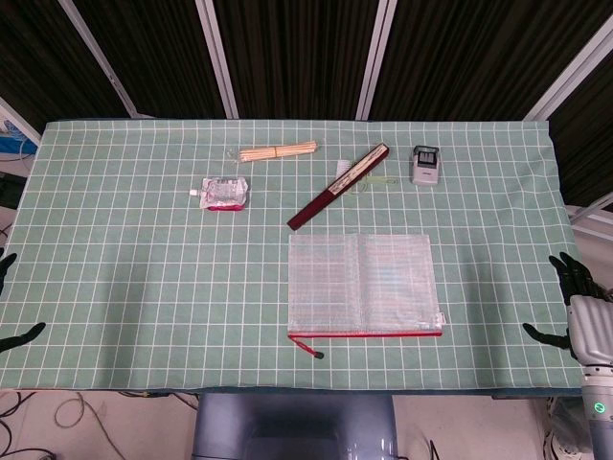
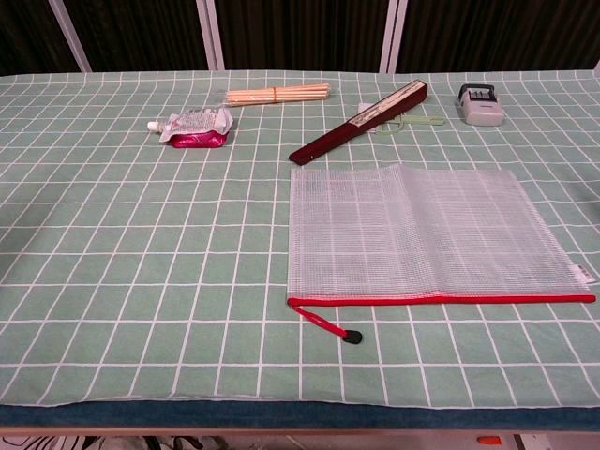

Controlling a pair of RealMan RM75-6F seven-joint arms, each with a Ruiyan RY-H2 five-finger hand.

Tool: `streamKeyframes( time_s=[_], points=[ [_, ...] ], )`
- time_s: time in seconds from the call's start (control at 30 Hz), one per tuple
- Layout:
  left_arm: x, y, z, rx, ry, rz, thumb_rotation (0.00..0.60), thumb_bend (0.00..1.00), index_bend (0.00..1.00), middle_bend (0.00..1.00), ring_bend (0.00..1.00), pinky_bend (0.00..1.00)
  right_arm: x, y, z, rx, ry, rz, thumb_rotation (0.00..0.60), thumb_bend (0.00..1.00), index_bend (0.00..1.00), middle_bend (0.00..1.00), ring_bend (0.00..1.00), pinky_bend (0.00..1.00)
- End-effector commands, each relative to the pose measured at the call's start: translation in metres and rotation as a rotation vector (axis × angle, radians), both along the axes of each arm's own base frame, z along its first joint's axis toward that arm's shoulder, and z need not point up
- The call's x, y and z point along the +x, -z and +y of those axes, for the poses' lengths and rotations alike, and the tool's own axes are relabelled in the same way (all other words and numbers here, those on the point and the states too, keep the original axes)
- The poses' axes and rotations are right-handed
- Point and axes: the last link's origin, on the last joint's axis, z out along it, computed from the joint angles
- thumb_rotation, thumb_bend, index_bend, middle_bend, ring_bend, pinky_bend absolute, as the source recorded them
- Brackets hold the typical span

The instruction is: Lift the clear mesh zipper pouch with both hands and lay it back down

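Reaching is the step ahead: mesh pouch [image 1: 364,285] lies flat on the bench [image 1: 144,259], right of centre, both hands (left hand [image 1: 11,307], right hand [image 1: 573,302]) empty, fingers spread, at opposite edges.

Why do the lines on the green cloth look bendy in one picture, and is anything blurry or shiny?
Head view: the cloth and its grid lines look straight but unevenly lit, with a dark shadow band on each side; the pouch is sharp. Chest view: the lens bends the far grid lines into curves; the pouch looks a little glossy, but nothing is blurry.
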Motion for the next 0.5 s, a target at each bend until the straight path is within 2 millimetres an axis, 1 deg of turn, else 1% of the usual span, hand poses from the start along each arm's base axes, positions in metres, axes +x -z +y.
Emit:
streamKeyframes(
  time_s=[0.03, 0.33, 0.5],
  points=[
    [0.0001, -0.0002, 0.0001, 0.001, 0.002, 0.002, 0.600, 0.00, 0.00, 0.00, 0.00, 0.00, -0.0003, -0.0001, 0.0001, -0.003, -0.001, -0.002, 0.600, 0.07, 0.00, 0.00, 0.00, 0.21],
    [-0.0003, -0.0003, -0.0005, 0.005, 0.001, 0.002, 0.600, 0.00, 0.00, 0.00, 0.00, 0.00, 0.0019, -0.0010, -0.0003, -0.003, -0.012, -0.003, 0.600, 0.07, 0.00, 0.00, 0.00, 0.21],
    [-0.0006, 0.0005, 0.0002, 0.002, -0.003, -0.001, 0.600, 0.00, 0.00, 0.00, 0.00, 0.00, 0.0091, -0.0011, -0.0019, -0.001, -0.043, -0.012, 0.600, 0.07, 0.00, 0.00, 0.00, 0.21]
  ],
)
